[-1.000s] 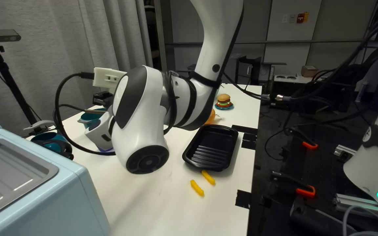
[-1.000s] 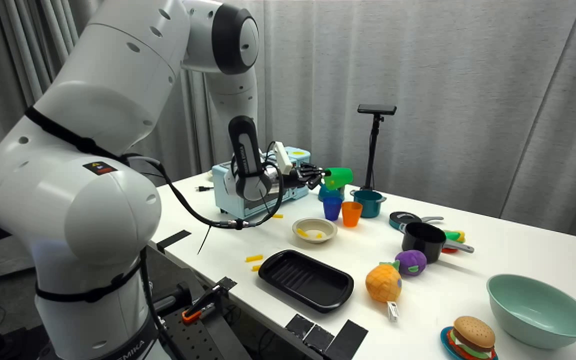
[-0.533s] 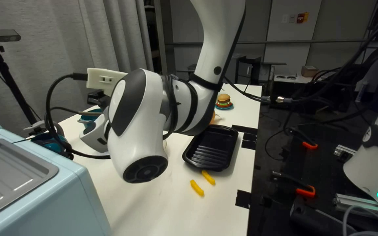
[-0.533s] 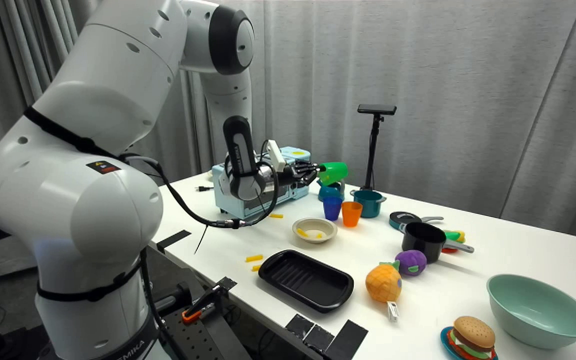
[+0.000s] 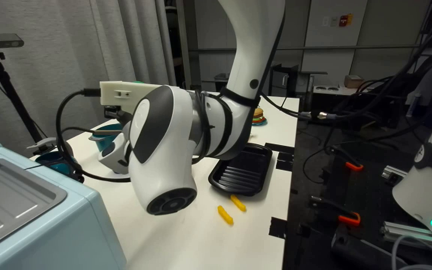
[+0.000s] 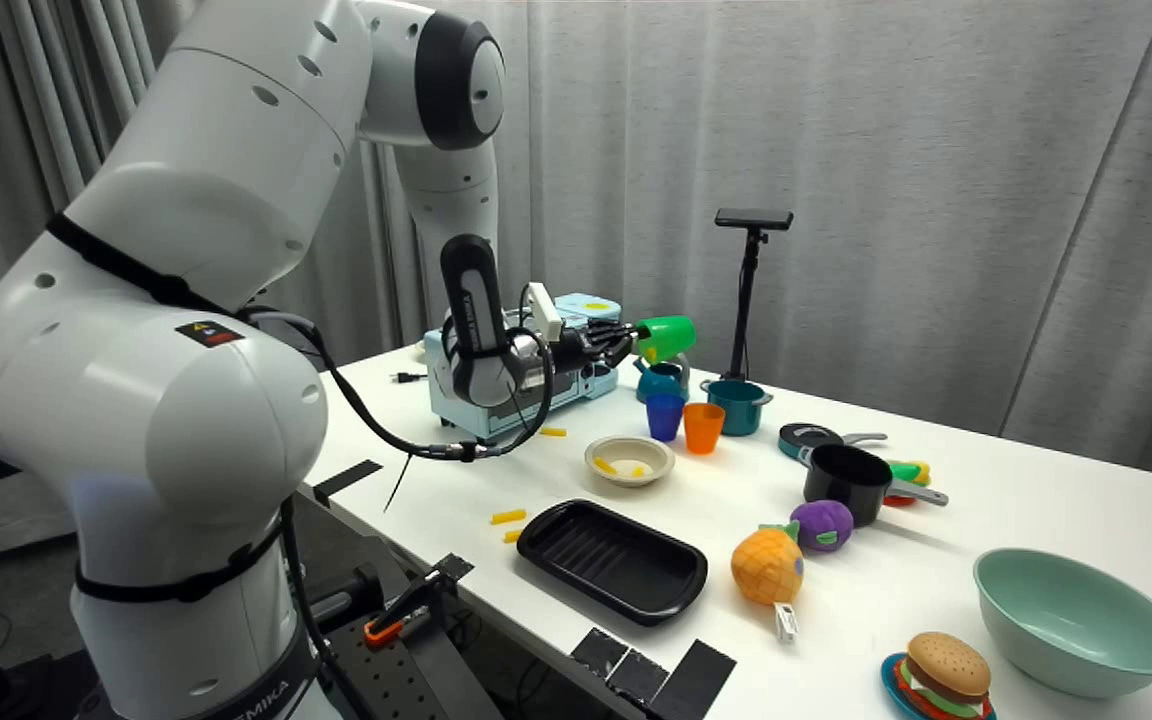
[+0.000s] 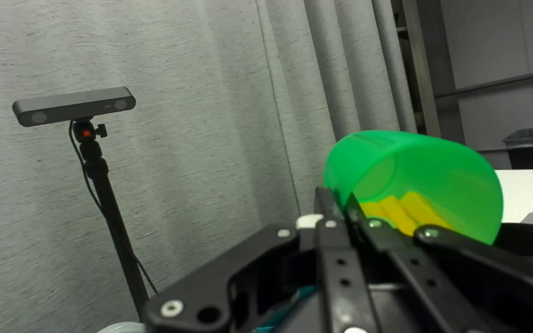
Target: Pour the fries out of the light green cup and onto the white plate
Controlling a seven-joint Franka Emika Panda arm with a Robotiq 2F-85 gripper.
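Note:
My gripper (image 7: 339, 201) is shut on the wall of the light green cup (image 7: 356, 155), a finger on each side near its rim. The cup lies nearly on its side in the air, with its mouth turned toward the wrist camera. Several fries (image 7: 396, 215) rest inside it. In an exterior view the gripper (image 6: 639, 338) holds the cup (image 6: 671, 336) above and behind the white plate (image 6: 633, 442). A few fries (image 6: 604, 465) lie in the plate. Other fries (image 6: 509, 517) lie on the table; two fries (image 5: 225, 215) show in an exterior view, where the arm hides the plate.
Blue cup (image 6: 664, 416), orange cup (image 6: 704, 428), teal kettle (image 6: 659, 383) and teal pot (image 6: 736, 407) stand below and beyond the held cup. A light-blue toaster oven (image 5: 84, 221) is beside the arm. A black tray (image 6: 611, 560) and a camera stand (image 6: 741, 300) are also near.
In an exterior view the cup and gripper have moved slightly up and left. The arm has shifted a little and turned slightly. The fries on the plate and table have not moved.

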